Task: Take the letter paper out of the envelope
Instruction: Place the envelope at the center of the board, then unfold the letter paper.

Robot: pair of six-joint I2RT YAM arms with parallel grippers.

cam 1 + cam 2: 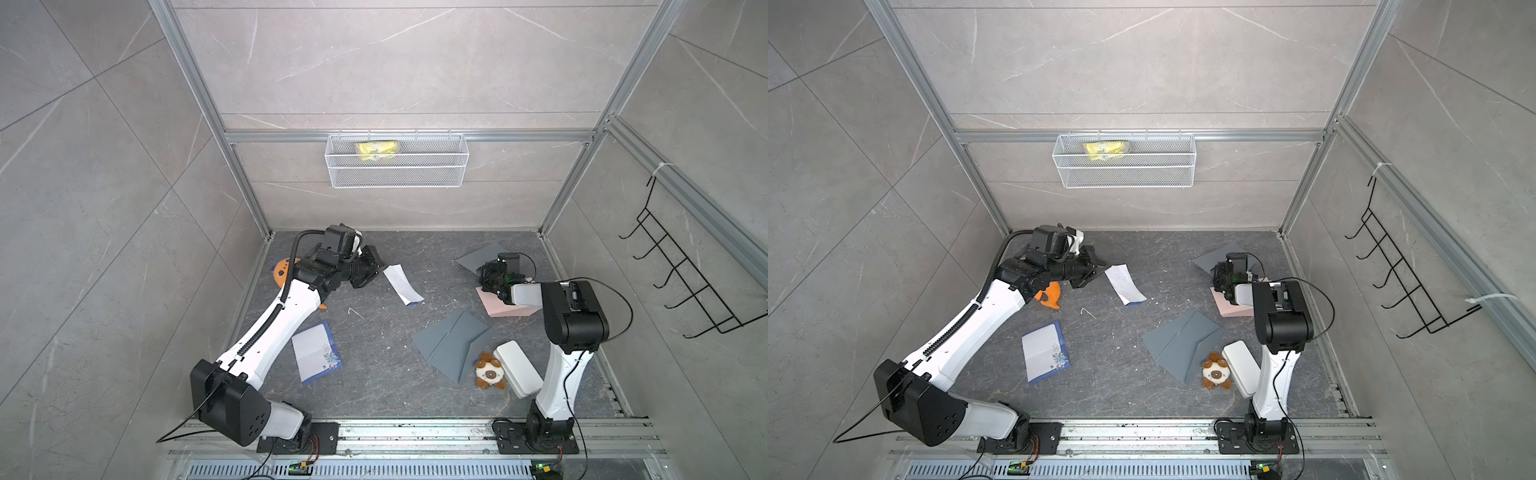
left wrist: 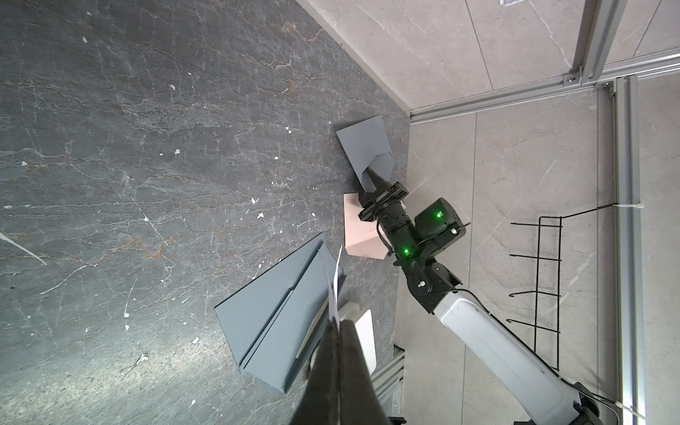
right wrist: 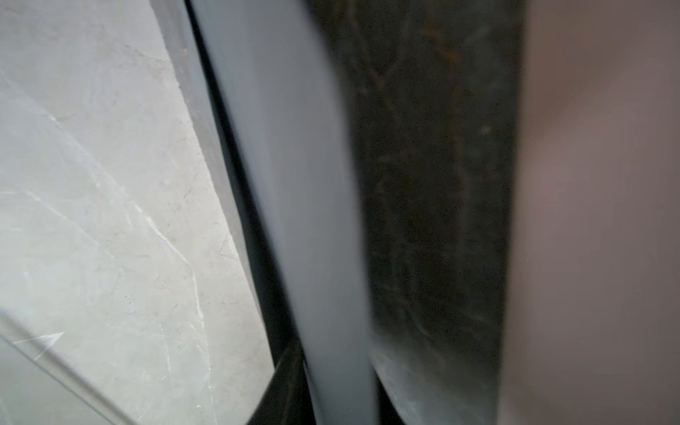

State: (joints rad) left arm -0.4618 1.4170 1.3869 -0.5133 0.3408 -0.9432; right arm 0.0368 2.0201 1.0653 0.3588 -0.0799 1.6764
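slate floor (image 1: 374, 390): two grey envelopes (image 1: 453, 347) (image 1: 478, 257); left claw (image 1: 376, 270) pinches one letter paper (image 1: 402, 284), a second (image 1: 316, 353) lies flat; right claw (image 2: 371, 176) hold unclear.

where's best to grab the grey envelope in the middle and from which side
On the middle envelope, I'd pinch the edge facing the bare table, coming in low from that side. It lies flat, so only an edge gives purchase, and the plush and white case crowd its other side.

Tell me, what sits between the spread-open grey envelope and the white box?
A small brown-and-white plush toy lies between the open grey paper envelope and the white rounded rectangular box, shown in both top views.
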